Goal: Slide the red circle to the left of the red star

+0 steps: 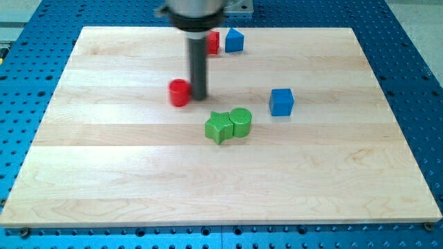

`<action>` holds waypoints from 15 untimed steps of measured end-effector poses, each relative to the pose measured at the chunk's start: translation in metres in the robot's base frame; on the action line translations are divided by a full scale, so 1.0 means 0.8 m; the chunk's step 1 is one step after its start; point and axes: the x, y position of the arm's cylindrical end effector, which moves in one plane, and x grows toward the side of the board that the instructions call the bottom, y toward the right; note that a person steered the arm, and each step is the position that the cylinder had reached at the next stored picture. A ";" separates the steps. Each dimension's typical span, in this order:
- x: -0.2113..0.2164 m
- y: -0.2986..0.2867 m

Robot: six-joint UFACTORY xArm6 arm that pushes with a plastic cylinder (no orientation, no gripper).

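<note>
Tip: my tip (199,96) rests on the board, gripping nothing.
Red circle: red circle (180,92) touches it, view's left.
Red star: red star (212,43) partly hidden behind the rod.

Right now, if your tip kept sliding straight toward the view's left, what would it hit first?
My tip sits just right of the red circle, seemingly touching it, so it meets that first; beyond lies bare board.

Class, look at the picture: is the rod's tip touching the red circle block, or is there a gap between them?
Touching, as far as the camera view shows: my tip sits directly against the right side of the red circle, with no strip of board visible between them.
</note>
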 end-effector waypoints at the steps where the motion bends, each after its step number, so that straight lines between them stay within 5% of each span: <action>1: 0.016 -0.027; 2: 0.052 -0.041; 4: -0.028 -0.109; 6: -0.046 -0.167; 8: -0.091 -0.144; 11: -0.059 -0.177; 13: -0.045 -0.136; 15: -0.107 -0.111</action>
